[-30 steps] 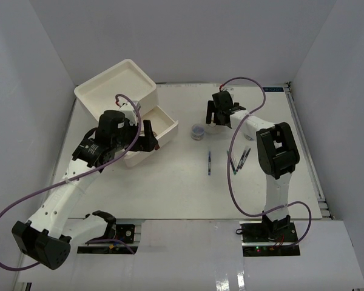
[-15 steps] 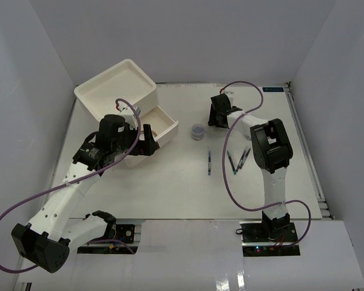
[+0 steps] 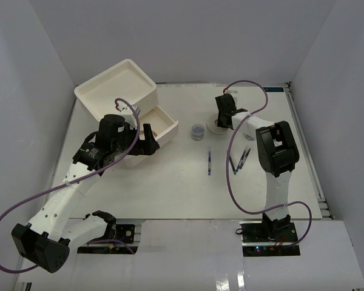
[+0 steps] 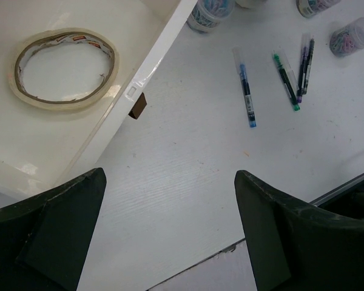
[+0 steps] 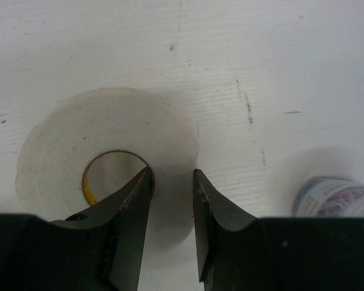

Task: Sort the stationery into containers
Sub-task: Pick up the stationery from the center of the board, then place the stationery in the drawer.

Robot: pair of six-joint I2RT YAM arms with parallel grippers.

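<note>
- Toward 1 o'clock on the table [image 3: 170, 188], the white tape [image 5: 67, 139] lies flat; in the right wrist view a jar [image 5: 333, 197] stands at its 4 o'clock, near but apart
- Right gripper [image 5: 173, 179] straddles the roll's wall at the roll's 5 o'clock, one finger inside the core hole and the other on the outer rim; the jaws stand narrow and look clamped on that wall, though how firmly cannot be told
- Likely handling: the roll should be light and stiff, its thick winding unlikely to crush. The outer face looks smooth and may slip, and held by one wall it could pivot. A deep pinch across the wall seems the best hold, since the whole roll looks too wide to span
- Left gripper [image 4: 170, 176] is spread wide and holds nothing, poised beside the front edge of the open drawer [image 4: 48, 145] of the unit [image 3: 115, 82] at 10 o'clock on the table
- Beige tape [image 4: 64, 70] lies flat in that drawer; it is thin and a little out of round, so probably softer than the white one
- Pens [image 4: 246, 91] lie at 1 o'clock in the left wrist view; they are probably light and apt to roll, best taken across mid-barrel
- Writing: red print on the beige tape's inner core is too small to read; the white tape's core shows only a yellowish lining; nothing on the jar is legible
</note>
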